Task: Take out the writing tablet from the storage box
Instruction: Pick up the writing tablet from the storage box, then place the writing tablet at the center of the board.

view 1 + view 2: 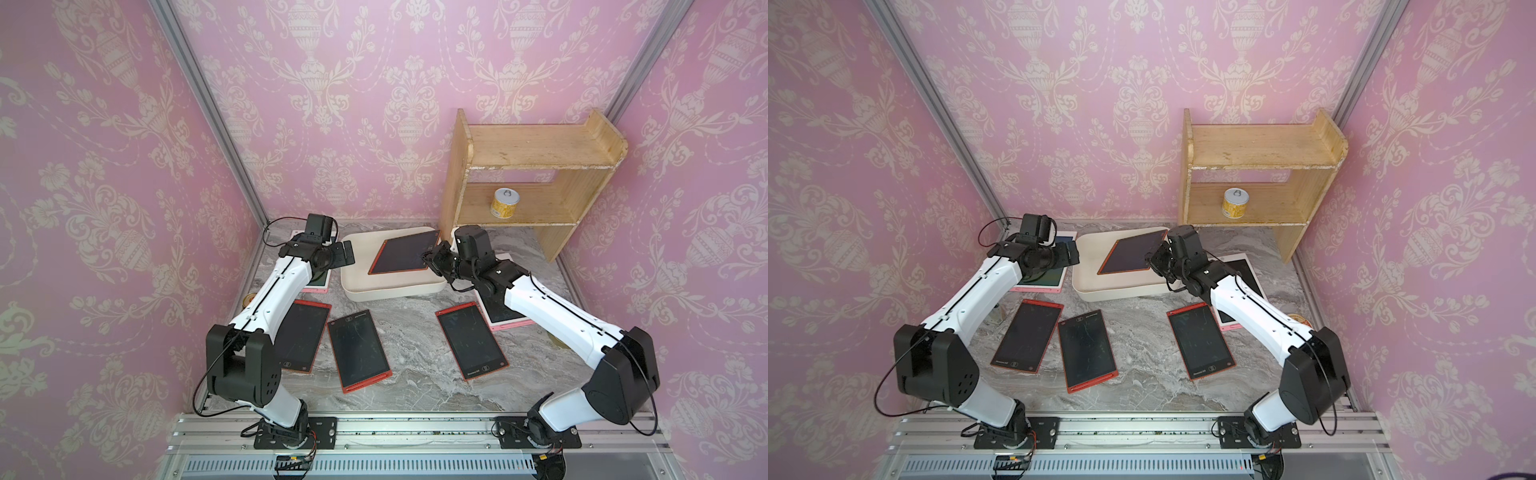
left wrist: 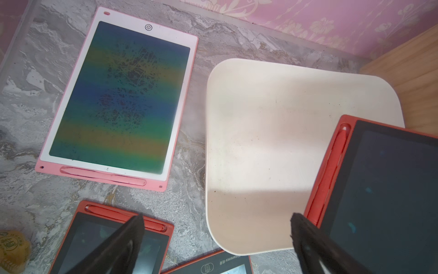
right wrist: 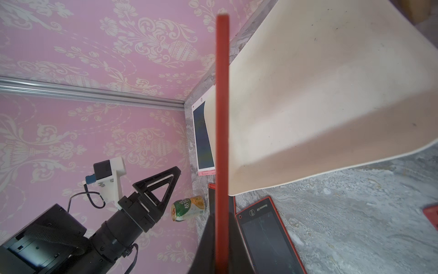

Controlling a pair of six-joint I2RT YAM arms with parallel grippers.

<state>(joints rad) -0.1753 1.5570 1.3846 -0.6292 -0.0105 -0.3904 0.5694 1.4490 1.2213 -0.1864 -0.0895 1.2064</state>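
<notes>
**Writing tablet [image 1: 405, 251] gripped over the storage box [image 1: 390, 293]**

The writing tablet you are after has a red frame and a dark, unlit screen. A red stylus is clipped along one short side, which shows best in the left wrist view [image 2: 379, 189]. It sits tilted above the inside of the off-white storage box, with its far corner reaching past the box's rear rim in both top views. You cannot tell whether its low edge touches the box floor.

The box is a low-walled tub with rounded corners. Apart from this tablet, its pale floor [image 2: 260, 142] is bare. Behind it, the wooden shelf [image 1: 536, 145] has a yellow can [image 1: 505, 202] on its lower tier. Other red tablets [image 1: 359, 351] lie flat on the counter [image 1: 415, 386] in front of the box, and a pink-framed one [image 2: 118, 99] lies to its left.

Your right end effector [image 1: 430, 257] is clamped on the tablet's edge. The right wrist view shows the fingers [image 3: 208, 237] pinching the thin red rim edge-on. That arm reaches forward and inward from its base, with the wrist just beside the box's right wall.

Your left end effector [image 1: 347, 251] has its jaws spread wide and grips nothing. It hovers just beside the box's left wall, above the pink-framed tablet, with the arm stretched forward.
</notes>
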